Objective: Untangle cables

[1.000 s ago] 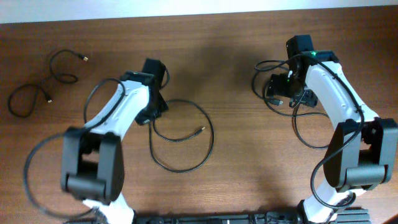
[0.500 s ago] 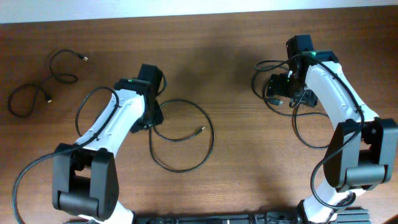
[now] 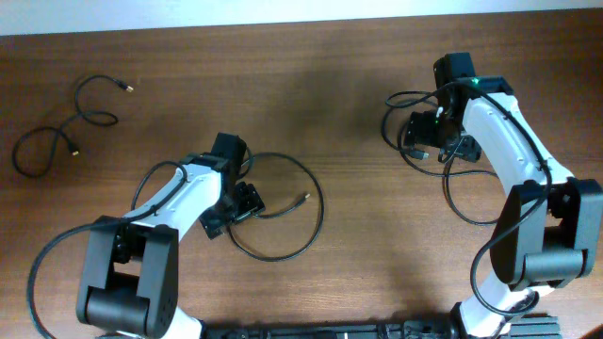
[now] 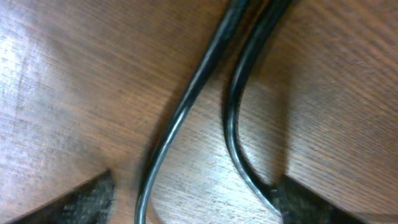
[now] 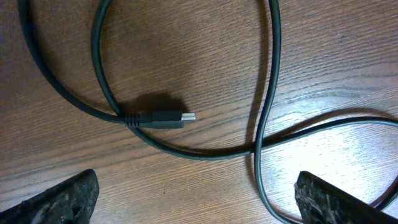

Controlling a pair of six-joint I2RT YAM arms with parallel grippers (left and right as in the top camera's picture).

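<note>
While left gripper [image 4: 193,198] gapes empty, cables [image 4: 185,106] run top-to-bottom between jaws; right gripper [image 5: 198,196] wide, empty.

Table [image 3: 377,245]: brown wood, visible grain, slight sheen. Cables [image 4: 185,104]: black, smooth, faintly glossy sheathing. Plug [image 5: 158,119]: matt black, bright metal tip.

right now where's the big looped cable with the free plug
Overhead view: the looped cable lies on the table just left of centre, its plug inside the loop, with the left end effector open over the loop's left edge.
</note>
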